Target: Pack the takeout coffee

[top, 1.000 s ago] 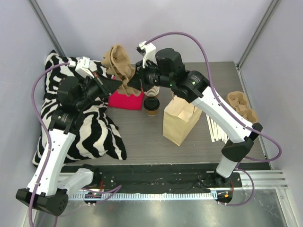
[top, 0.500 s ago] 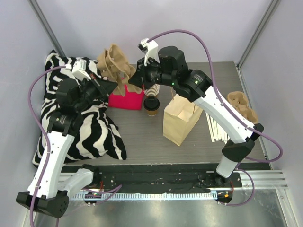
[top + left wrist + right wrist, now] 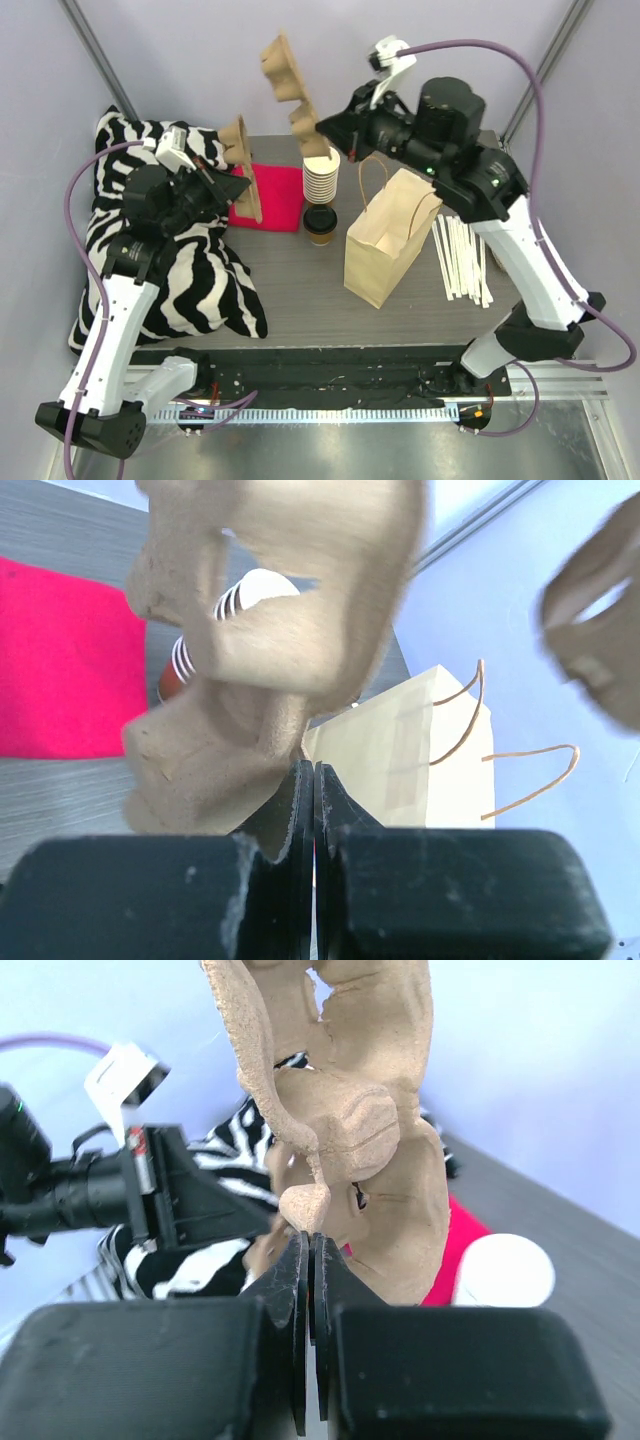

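Observation:
The takeout coffee (image 3: 320,223), a small brown cup with a black lid, stands on the table between the stack of white cups (image 3: 321,178) and the brown paper bag (image 3: 385,240). My left gripper (image 3: 243,186) is shut on a brown pulp cup carrier (image 3: 238,160), held upright over the red mat (image 3: 275,197); the left wrist view shows the pinch (image 3: 313,770) on the carrier (image 3: 230,730). My right gripper (image 3: 326,127) is shut on a second cup carrier (image 3: 290,85), held high above the cup stack; the right wrist view shows this gripper (image 3: 311,1245) and carrier (image 3: 350,1110).
A zebra-striped pillow (image 3: 190,270) lies at the left under the left arm. Several wooden stirrers (image 3: 460,255) lie right of the bag. The bag stands open with its handles up (image 3: 420,740). Grey walls close in the back and sides.
The right arm has risen and swung right, pulling one cup carrier up and away from the carrier that the left gripper still holds. The left arm has barely moved.

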Controlling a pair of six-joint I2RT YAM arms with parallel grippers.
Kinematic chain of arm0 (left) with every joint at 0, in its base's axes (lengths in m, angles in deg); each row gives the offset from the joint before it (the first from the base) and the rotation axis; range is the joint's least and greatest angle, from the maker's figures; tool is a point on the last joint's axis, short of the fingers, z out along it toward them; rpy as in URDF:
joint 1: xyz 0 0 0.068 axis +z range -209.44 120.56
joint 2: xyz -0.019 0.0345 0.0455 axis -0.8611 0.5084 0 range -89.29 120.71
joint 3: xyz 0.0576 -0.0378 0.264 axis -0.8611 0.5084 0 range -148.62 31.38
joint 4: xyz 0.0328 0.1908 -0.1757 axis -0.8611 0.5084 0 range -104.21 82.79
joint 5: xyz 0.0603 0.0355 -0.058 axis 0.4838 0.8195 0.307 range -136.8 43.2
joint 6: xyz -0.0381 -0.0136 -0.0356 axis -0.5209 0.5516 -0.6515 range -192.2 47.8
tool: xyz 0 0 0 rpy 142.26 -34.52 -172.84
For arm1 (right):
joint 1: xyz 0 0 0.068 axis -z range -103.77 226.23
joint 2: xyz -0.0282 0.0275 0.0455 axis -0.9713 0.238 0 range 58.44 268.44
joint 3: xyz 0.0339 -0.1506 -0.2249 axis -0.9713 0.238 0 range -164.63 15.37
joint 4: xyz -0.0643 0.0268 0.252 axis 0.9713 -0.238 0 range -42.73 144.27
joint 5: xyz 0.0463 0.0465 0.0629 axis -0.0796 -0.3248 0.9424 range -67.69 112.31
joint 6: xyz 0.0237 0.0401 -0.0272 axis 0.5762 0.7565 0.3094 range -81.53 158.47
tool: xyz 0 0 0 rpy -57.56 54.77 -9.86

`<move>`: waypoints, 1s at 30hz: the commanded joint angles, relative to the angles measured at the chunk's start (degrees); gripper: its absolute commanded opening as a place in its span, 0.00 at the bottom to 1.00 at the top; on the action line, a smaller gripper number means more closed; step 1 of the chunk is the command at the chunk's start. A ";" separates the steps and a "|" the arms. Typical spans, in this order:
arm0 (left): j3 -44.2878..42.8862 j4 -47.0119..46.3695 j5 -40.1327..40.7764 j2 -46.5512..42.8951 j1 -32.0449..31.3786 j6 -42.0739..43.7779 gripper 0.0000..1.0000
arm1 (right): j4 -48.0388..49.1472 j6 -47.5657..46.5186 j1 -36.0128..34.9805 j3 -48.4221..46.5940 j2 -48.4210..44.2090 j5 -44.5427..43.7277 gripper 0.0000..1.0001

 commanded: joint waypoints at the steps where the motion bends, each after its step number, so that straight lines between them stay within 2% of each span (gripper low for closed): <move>1: -0.18 -2.00 -0.78 0.04 0.23 0.28 0.00 | 3.37 0.29 5.40 0.45 -4.45 -2.05 0.01; 6: 0.34 -2.70 -1.31 0.48 0.23 0.46 0.00 | 3.11 1.00 17.42 0.62 -8.05 -2.40 0.01; 9: 0.34 -3.14 -1.66 1.01 0.23 0.46 0.00 | 3.02 -1.44 22.71 4.46 -12.18 -4.60 0.01; 14: 1.04 -3.14 -1.84 1.54 0.23 0.46 0.00 | 1.71 -6.64 26.41 13.53 -18.87 -25.05 0.01; 17: 2.10 -2.09 -2.01 1.36 0.23 0.98 0.00 | -0.58 -10.14 29.75 19.06 -21.85 -32.25 0.01; 21: 3.42 -0.59 -4.20 1.63 0.49 1.34 0.00 | -4.09 -13.49 31.78 29.68 -26.16 -37.63 0.01; 23: 3.60 -0.07 -5.44 2.50 0.49 1.16 0.05 | -6.03 -15.33 32.91 32.86 -27.92 -39.48 0.01; 24: 3.77 -0.07 -6.66 2.85 0.49 0.81 0.13 | -6.56 -15.70 33.36 35.84 -28.27 -40.80 0.01; 26: 3.95 -0.33 -7.46 3.64 0.49 0.37 0.20 | -8.31 -16.31 35.02 38.58 -28.28 -40.90 0.01; 27: 4.21 -1.11 -8.16 4.00 0.49 0.20 0.28 | -9.10 -16.05 37.21 40.42 -27.84 -39.51 0.01; 30: 3.42 -1.21 -9.04 5.05 0.49 0.02 0.39 | -13.84 -14.30 45.28 41.23 -22.76 -34.24 0.01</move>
